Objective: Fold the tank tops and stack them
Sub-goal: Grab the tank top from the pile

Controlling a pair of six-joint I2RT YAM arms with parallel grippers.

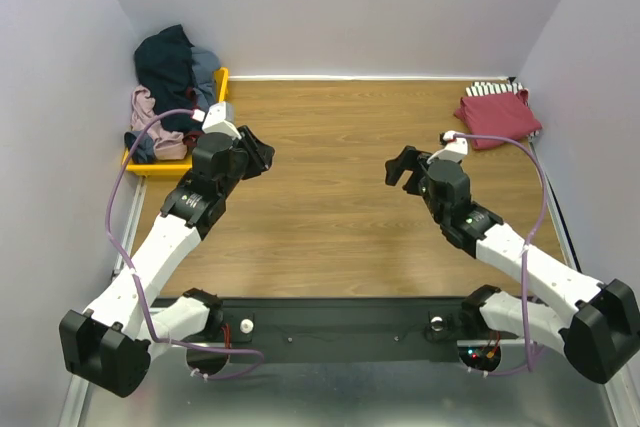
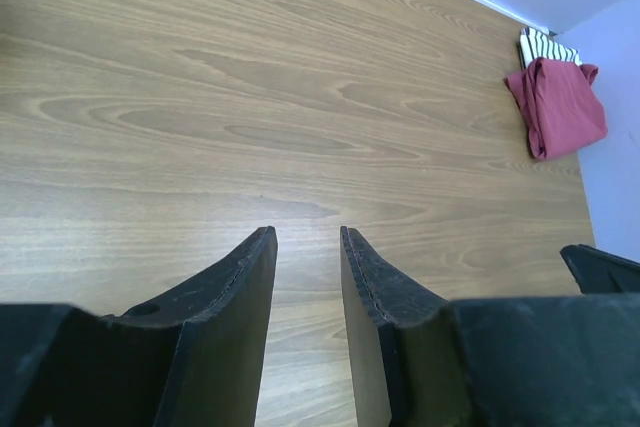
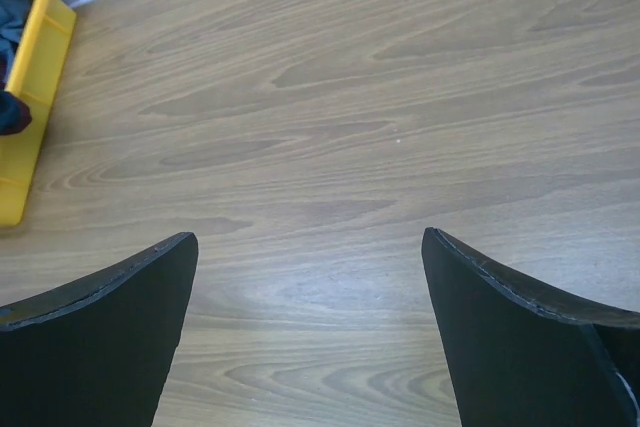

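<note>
Tank tops first: two of them sit at the far right corner, a dark red top [image 1: 497,119] folded down and laid over a black-and-white striped top [image 1: 490,90], whose stripes peek out at the back edge. That looks to me like the finished stack, tucked out of the way so the middle is free for folding. Over at the far left corner is the unfolded heap, a navy top [image 1: 165,57] bunched on the summit, a grey-blue top [image 1: 205,67] beside it and a mauve top [image 1: 145,107] slumped lower down, all spilling over the yellow tray [image 1: 218,82]. So I'd call it two done, at least three to go. No lettering I can read anywhere, and the navy one is too crumpled to show any print. Now the arms: the left gripper [image 2: 305,237] hangs over bare wood just beside the tray, fingers only a narrow gap apart, nothing between them. The right gripper [image 3: 310,242] is out over the middle of the table [image 1: 330,167], fingers spread wide, also empty. Both point inward across the wood. My guess is that the left one, being nearest the heap, has the next reach.
</note>
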